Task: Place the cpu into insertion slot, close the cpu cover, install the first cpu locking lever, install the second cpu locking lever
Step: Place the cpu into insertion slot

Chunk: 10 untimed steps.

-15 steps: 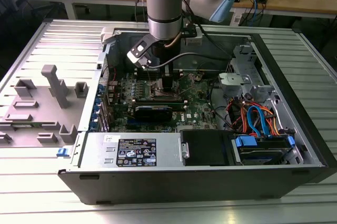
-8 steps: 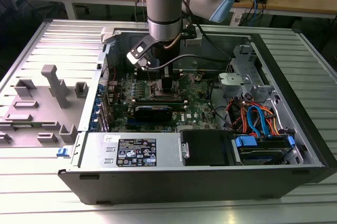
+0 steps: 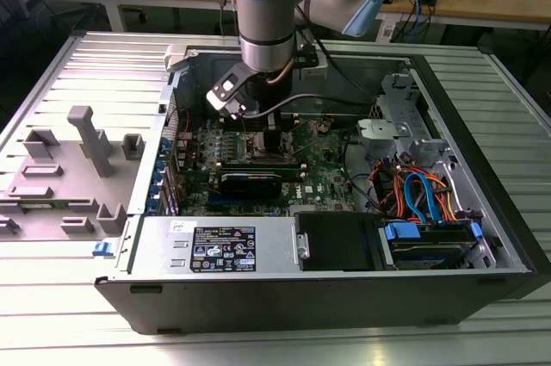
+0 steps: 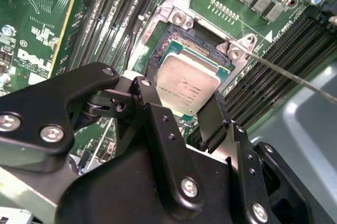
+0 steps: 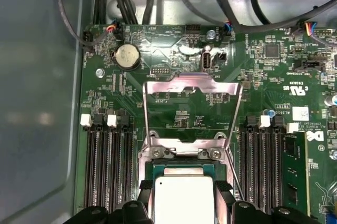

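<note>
Pincer (image 4: 184,100): clenched on the cpu (image 4: 187,79).
Cpu: over the insertion slot (image 4: 181,44).
Cpu cover (image 5: 163,85): raised open.

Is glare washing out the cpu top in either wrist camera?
First wrist view: yes, the cpu top blows out to near white, and the cpu cover glints along its top edge. Second wrist view: no glare, it shows even grey, markings visible.

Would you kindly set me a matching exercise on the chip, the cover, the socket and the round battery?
Things: 1 chip; 2 cover; 3 socket; 4 round battery.
States: A swung open; B silver disc on the green board; C held by the hand; D under the chip, uncovered.
Pairs: 1-C; 2-A; 3-D; 4-B.
</note>
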Tool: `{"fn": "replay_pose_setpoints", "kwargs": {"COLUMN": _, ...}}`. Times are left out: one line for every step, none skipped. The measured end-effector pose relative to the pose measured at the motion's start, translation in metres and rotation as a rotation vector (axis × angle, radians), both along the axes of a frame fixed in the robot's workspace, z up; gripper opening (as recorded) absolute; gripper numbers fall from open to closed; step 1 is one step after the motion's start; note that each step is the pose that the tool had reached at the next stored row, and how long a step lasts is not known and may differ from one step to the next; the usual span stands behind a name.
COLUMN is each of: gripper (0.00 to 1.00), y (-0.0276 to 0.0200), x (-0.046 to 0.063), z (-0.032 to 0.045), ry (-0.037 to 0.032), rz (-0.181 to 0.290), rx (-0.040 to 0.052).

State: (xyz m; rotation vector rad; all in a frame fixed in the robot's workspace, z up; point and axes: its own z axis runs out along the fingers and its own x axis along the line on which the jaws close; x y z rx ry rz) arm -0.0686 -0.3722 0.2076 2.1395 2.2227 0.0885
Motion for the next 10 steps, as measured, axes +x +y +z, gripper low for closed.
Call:
{"fn": "replay_pose_setpoints", "kwargs": {"gripper": 0.54, "y": 0.0000, "x": -0.0001, "z": -0.0002, "ry": 0.0000, "rz": 0.010, "rx": 0.0000}}
{"fn": "replay_pose_setpoints", "kwargs": {"gripper": 0.54, "y": 0.0000, "x": -0.0002, "z": -0.0004, "ry": 0.0000, "rz": 0.022, "rx": 0.0000}}
{"fn": "replay_pose_setpoints", "kwargs": {"gripper": 0.54, "y": -0.0002, "x": -0.0004, "z": -0.0006, "ry": -0.0002, "rz": 0.032, "rx": 0.0001}}
{"fn": "replay_pose_setpoints", "kwargs": {"gripper": 0.54, "y": -0.0005, "x": -0.0005, "z": -0.0008, "ry": -0.0001, "rz": 0.032, "rx": 0.0001}}
{"fn": "replay_pose_setpoints", "kwargs": {"gripper": 0.54, "y": -0.0006, "x": -0.0006, "z": -0.0011, "ry": -0.0001, "rz": 0.032, "rx": 0.0000}}
{"fn": "replay_pose_setpoints", "kwargs": {"gripper": 0.54, "y": -0.0006, "x": -0.0006, "z": -0.0016, "ry": -0.0002, "rz": 0.032, "rx": 0.0001}}
{"fn": "replay_pose_setpoints", "kwargs": {"gripper": 0.54, "y": -0.0006, "x": -0.0006, "z": -0.0020, "ry": -0.0001, "rz": 0.032, "rx": -0.0001}}
{"fn": "replay_pose_setpoints", "kwargs": {"gripper": 0.54, "y": -0.0006, "x": -0.0006, "z": -0.0028, "ry": -0.0001, "rz": 0.029, "rx": -0.0001}}
{"fn": "replay_pose_setpoints", "kwargs": {"gripper": 0.54, "y": -0.0007, "x": -0.0006, "z": -0.0036, "ry": -0.0002, "rz": 0.018, "rx": 0.0000}}
{"fn": "replay_pose_setpoints", "kwargs": {"gripper": 0.54, "y": -0.0007, "x": -0.0005, "z": -0.0040, "ry": -0.0002, "rz": 0.009, "rx": 0.0000}}
